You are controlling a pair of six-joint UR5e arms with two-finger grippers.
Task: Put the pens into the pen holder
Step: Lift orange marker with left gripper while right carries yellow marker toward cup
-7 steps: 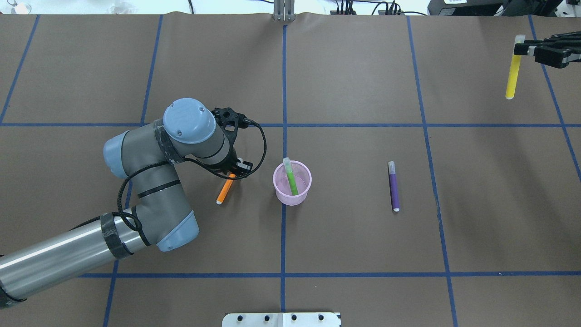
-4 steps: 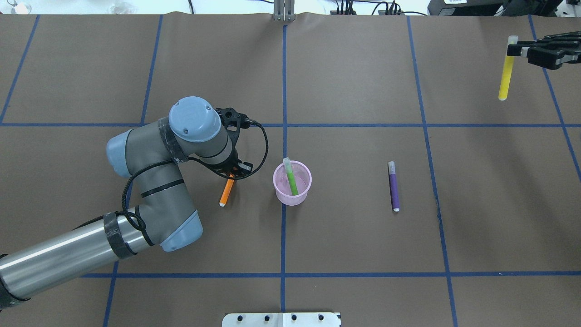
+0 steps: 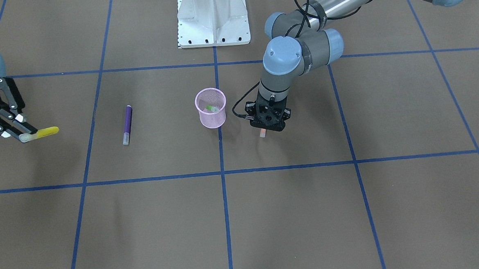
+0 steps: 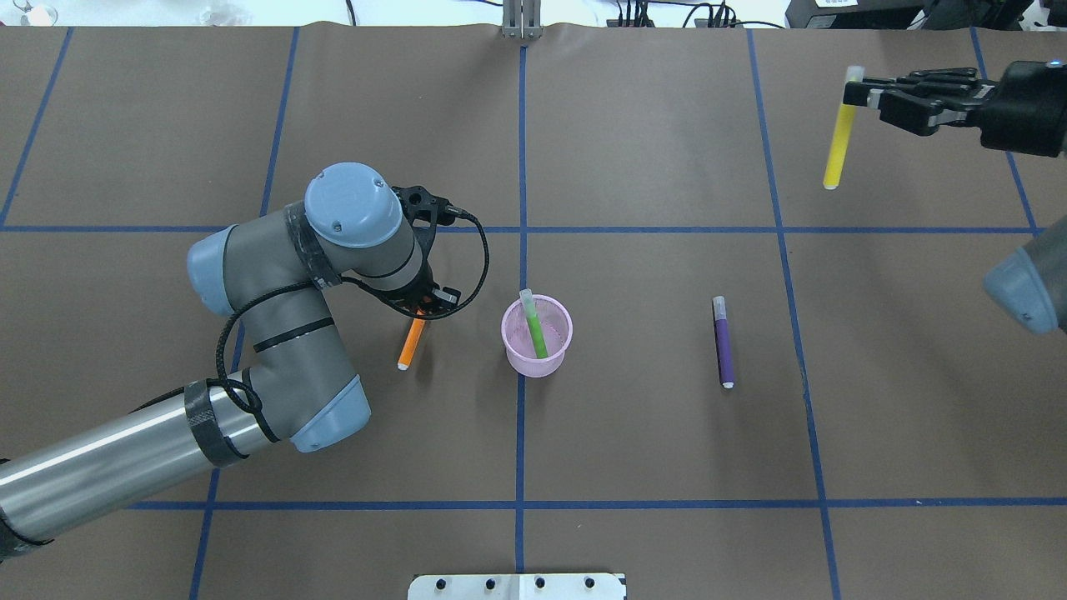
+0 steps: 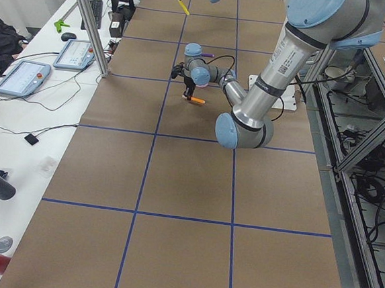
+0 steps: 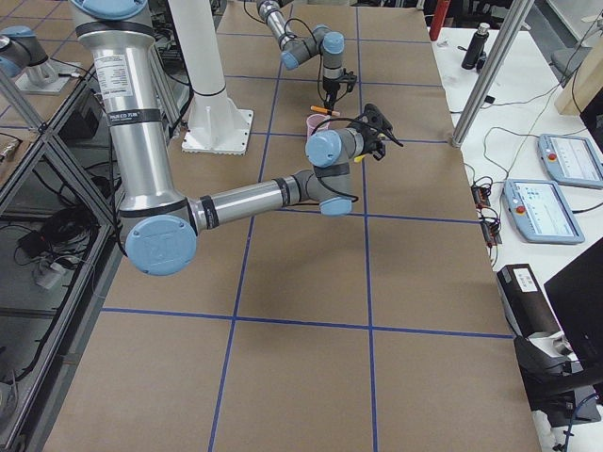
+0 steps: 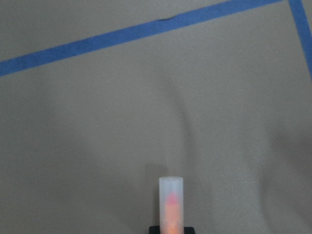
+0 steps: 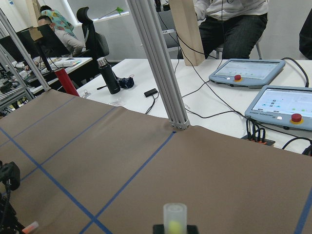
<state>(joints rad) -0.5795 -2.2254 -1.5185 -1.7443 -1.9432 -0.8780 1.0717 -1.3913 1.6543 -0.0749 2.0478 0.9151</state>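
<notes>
Your left gripper (image 4: 423,307) is clamped on the orange pen (image 4: 410,343) near its capped end, left of centre in the overhead view. The pen slants toward the lower left and, in the side views, appears right down by the table (image 4: 667,450) top. Just right of it stands the pen holder (image 4: 522,362), upright on the vertical blue tape line. It contains one item: the green pen (image 4: 534,327), leaning with its pale cap at the rim's upper left. The purple pen (image 4: 723,343) lies flat well right of the holder, outside it. At upper right, your right gripper (image 4: 859,88) grips a yellow pen (image 4: 837,137) by its cap end, hanging above the table.
</notes>
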